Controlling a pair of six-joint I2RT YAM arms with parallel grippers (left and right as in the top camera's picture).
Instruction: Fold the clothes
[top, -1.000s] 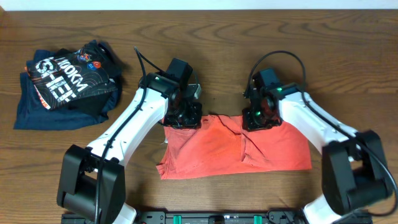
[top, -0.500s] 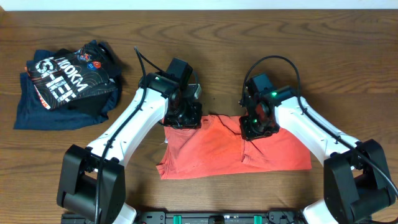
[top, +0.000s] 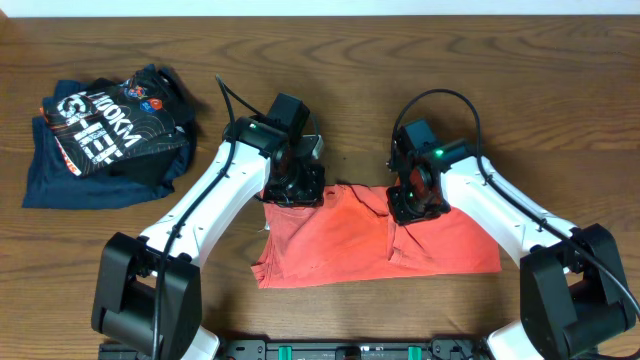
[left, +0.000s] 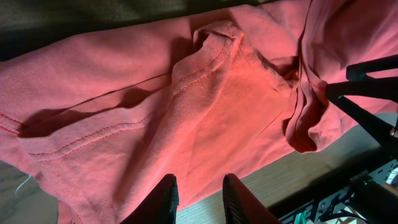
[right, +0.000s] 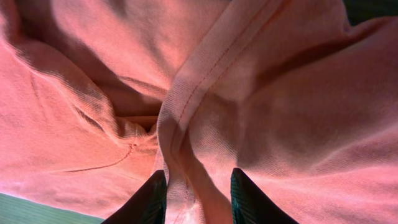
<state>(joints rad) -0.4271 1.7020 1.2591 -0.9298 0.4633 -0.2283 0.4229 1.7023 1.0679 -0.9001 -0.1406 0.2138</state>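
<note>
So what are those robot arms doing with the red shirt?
Two robot arms are folding a red shirt on a wooden table. The left claw hangs empty above the shirt, and the right claw is low over its bunched cloth. The shirt is rumpled, not neatly folded yet. A pile of dark clothes lies out beyond the left arm.

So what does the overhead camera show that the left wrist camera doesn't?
Only overhead: the left arm and right arm at full length, plus a dark pile of clothes beside the left arm. Only left wrist: close-up stitching along a folded hem, and the left claw with its fingertips above the shirt. Both: the coral shirt, bunched up between the two arms.
</note>
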